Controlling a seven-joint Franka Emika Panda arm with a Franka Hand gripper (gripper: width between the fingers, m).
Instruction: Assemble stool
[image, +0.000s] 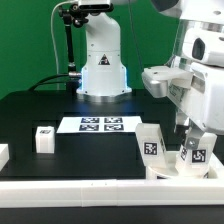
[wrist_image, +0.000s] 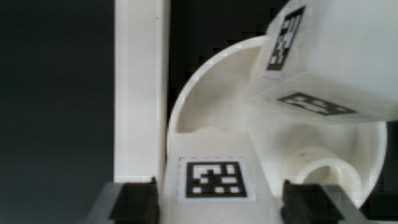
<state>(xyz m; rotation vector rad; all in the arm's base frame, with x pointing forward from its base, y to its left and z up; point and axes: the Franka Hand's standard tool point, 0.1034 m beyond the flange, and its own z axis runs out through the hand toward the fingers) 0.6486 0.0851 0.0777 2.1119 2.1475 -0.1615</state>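
The round white seat (wrist_image: 267, 130) lies flat beside a white rail, low at the exterior view's right (image: 168, 168). One blocky white leg (wrist_image: 329, 60) with tags stands upright on it, also seen in the exterior view (image: 150, 143). My gripper (wrist_image: 222, 200) reaches down over the seat. Its dark fingers (wrist_image: 137, 200) stand on either side of a second tagged leg (wrist_image: 217, 178), which fills the gap between them. In the exterior view this leg (image: 193, 155) sits under the gripper (image: 188, 143), standing on the seat.
A long white border rail (wrist_image: 139, 90) runs beside the seat, and another lies along the table's front (image: 80, 190). The marker board (image: 100, 124) lies mid-table. A loose leg (image: 44, 138) stands at the exterior view's left, and another white part (image: 3, 153) is at the edge. The robot base (image: 102, 65) is behind.
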